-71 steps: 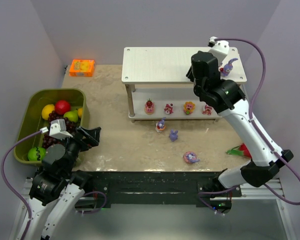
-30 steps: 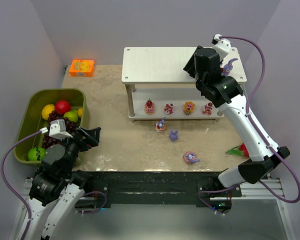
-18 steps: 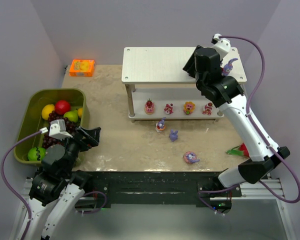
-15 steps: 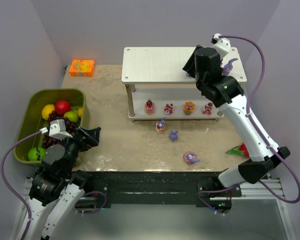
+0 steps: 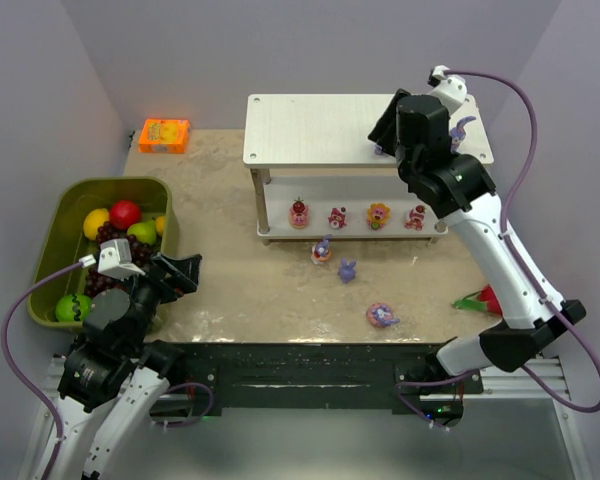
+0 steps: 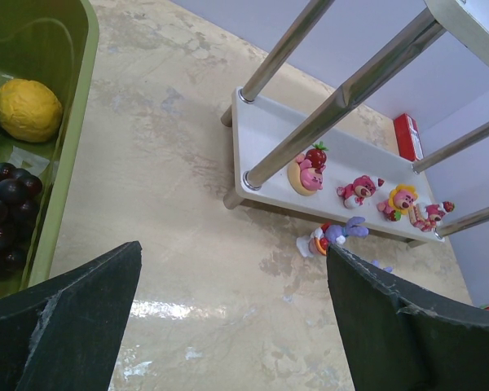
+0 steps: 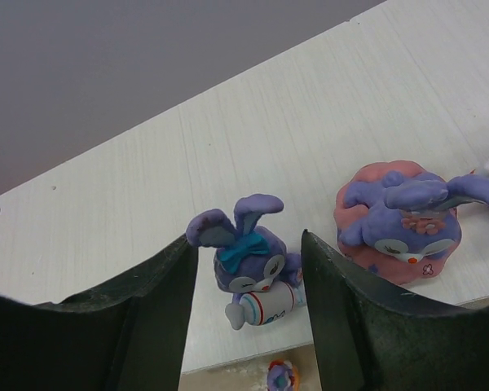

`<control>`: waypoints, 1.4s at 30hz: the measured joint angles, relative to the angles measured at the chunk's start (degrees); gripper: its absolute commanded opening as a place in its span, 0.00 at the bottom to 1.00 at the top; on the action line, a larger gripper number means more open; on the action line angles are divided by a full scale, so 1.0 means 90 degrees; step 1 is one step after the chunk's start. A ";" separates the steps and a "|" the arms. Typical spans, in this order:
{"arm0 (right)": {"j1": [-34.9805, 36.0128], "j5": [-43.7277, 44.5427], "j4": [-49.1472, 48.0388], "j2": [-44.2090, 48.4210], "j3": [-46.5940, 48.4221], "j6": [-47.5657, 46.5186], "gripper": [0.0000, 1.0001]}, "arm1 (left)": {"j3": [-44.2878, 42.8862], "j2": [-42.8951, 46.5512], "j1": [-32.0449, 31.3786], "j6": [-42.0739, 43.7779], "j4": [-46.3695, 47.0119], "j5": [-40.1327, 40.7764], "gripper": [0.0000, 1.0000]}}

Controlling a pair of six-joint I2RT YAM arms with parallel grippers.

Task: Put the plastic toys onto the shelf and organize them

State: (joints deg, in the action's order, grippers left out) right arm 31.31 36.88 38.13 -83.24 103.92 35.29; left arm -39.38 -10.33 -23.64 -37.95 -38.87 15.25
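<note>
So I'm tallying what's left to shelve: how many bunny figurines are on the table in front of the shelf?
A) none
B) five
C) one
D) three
D: the top view shows three purple bunny figurines on the table in front of the shelf: one close to the lower board, one beside it, and one on a pink donut base nearer the arms.

An orange box (image 5: 164, 135) lies at the far left corner of the mottled beige worktop (image 5: 240, 285). Along the left edge stands an olive-green bin (image 5: 120, 182) holding a lemon (image 5: 96, 222), a red apple (image 5: 125, 212), dark grapes (image 5: 108, 240) and green fruit (image 5: 73, 307). A dragon fruit (image 5: 483, 299) lies near the right edge.
</note>
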 measured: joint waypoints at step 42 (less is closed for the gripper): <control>0.0002 -0.4000 -0.1185 0.3772 -0.7184 -0.0797 0.69 | 0.0000 0.0107 0.0000 0.0002 0.0005 -0.0002 0.99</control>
State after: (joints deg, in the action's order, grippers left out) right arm 31.33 0.89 27.46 -49.30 39.27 28.12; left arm -39.38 -9.37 -23.64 -37.93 -38.83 15.22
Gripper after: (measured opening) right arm 0.685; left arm 0.994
